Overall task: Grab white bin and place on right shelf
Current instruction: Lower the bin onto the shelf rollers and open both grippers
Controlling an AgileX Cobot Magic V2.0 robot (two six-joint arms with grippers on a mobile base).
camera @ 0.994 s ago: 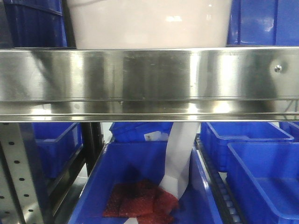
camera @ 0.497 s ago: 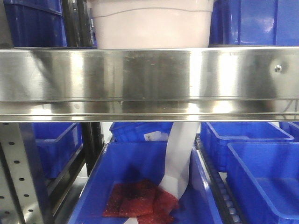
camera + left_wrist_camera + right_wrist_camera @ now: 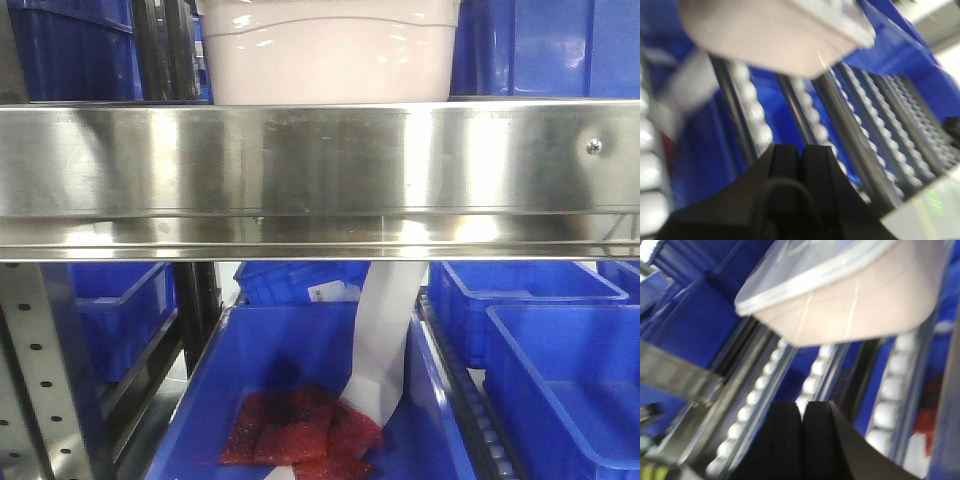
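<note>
White bin (image 3: 330,55): pale pinkish-white tote, sits on the right shelf (image 3: 320,175) behind the broad reflective front beam; only its upper body and the wavy moulded line under the rim show above the beam in the front view.
White bin, wrist views: rests on roller tracks (image 3: 760,385) of white wheels in metal rails; lid rim visible at the near top edge in the right wrist view; both views motion-blurred.
Neighbours on shelf: dark blue bin (image 3: 70,50) to the left of the white bin, blue bin (image 3: 550,45) to its right; a narrow gap with dark uprights shows on the left side, the right side looks close but contact cannot be told.
Left hand (image 3: 801,155): black fingers pressed together, nothing between them; sits below and apart from the white bin (image 3: 765,35), above the rollers.
Right hand (image 3: 801,412): black fingers pressed together with a thin seam only, holding nothing; apart from the white bin (image 3: 855,295), which lies ahead of it.
Below the shelf: open blue bin (image 3: 200,400) holding a red mesh packet (image 3: 300,425) and a white paper strip (image 3: 385,340) standing up out of it.
Lower right: more blue bins (image 3: 560,370), one in front of another.
Lower left: perforated metal upright (image 3: 40,370).
</note>
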